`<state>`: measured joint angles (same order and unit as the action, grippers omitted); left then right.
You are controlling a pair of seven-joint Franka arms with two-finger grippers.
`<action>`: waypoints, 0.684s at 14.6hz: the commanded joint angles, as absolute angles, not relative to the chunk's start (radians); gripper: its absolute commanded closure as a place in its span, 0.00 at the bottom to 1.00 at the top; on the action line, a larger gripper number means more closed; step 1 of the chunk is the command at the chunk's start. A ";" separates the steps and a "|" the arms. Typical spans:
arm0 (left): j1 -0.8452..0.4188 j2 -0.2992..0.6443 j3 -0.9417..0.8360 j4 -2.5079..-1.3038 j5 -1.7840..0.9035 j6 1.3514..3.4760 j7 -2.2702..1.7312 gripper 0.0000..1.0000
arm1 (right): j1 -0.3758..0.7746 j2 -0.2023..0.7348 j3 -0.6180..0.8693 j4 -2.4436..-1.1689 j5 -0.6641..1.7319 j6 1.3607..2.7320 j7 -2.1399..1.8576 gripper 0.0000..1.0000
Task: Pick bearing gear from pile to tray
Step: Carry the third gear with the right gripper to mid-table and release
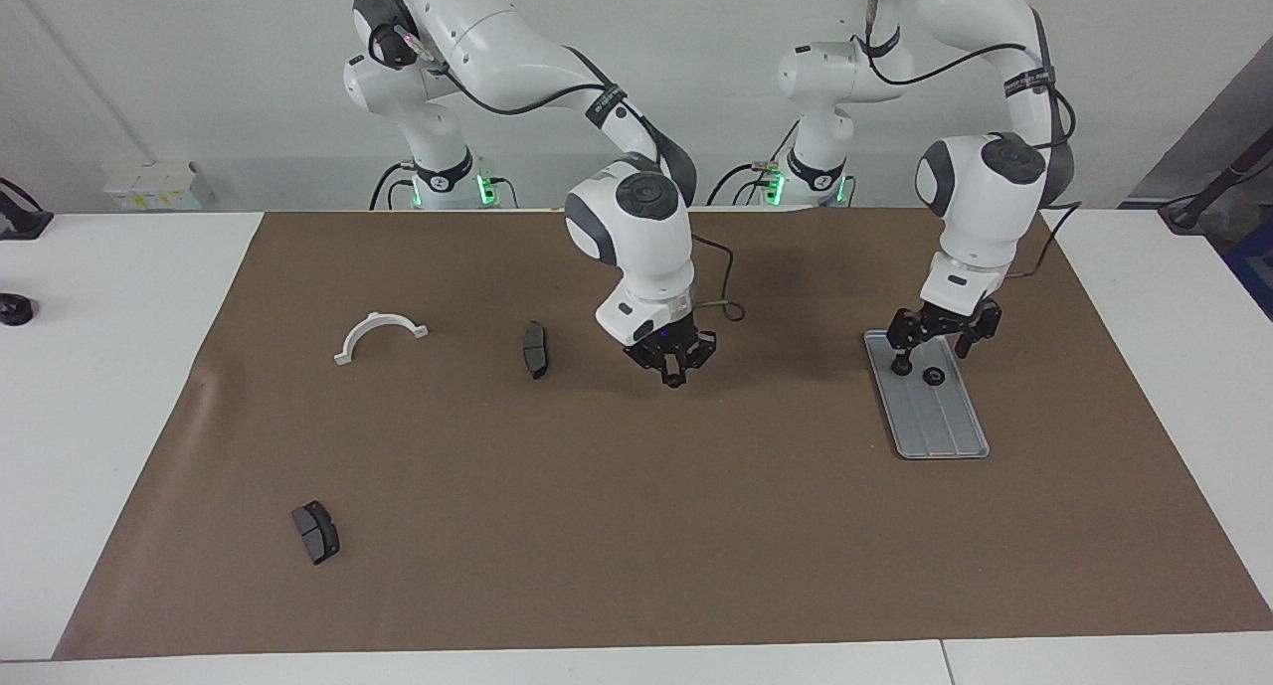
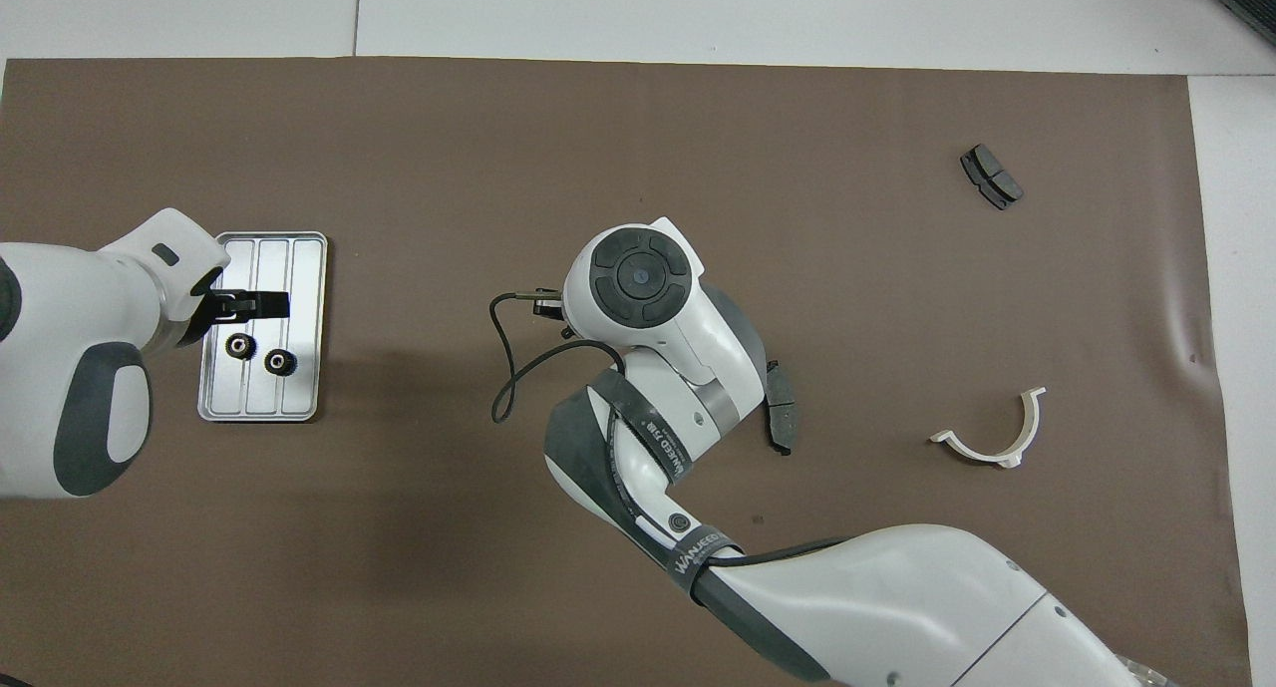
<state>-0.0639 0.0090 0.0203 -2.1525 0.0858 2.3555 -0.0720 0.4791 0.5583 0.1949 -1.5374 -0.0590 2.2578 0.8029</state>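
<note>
Brown matting covers the white table. Left gripper, jaws spread and empty, hangs over the ribbed, low-rimmed metal tray, where two small black toothed gears lie flat in its grooves, apparently just released. Right gripper, partly closed, apparently on something small, hovers mid-mat near a dark brake pad. The white half-ring and another pad lie well apart.
</note>
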 commanded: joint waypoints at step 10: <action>-0.080 0.041 0.006 -1.602 0.031 1.840 -0.014 0.00 | 0.489 0.592 0.193 -1.579 -0.066 2.278 0.841 0.52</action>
